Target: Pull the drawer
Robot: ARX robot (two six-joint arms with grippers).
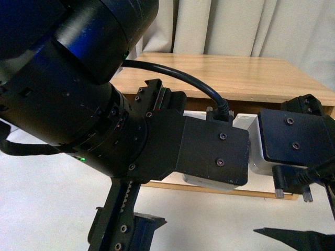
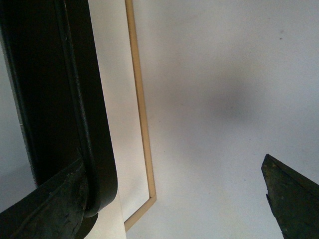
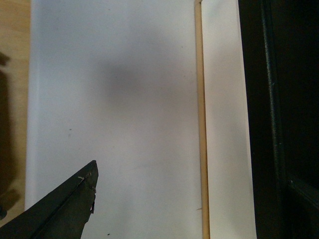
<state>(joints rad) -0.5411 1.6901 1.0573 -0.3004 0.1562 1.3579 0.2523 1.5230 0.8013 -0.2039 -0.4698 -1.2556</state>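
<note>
Both wrist views look down on the drawer: its long black bar handle, the white front's top edge, a thin light wood strip, then a wide white surface. My left gripper is open; one finger sits by the handle's rounded end, the other over the white surface. The right gripper is open too, with one finger over the white surface and the handle on its far side. In the front view both grippers hang low.
A light wood desk top stands ahead, with cream curtains behind it. My black left arm fills much of the front view. White surface spreads below the desk's wood edge. Wood borders the white surface.
</note>
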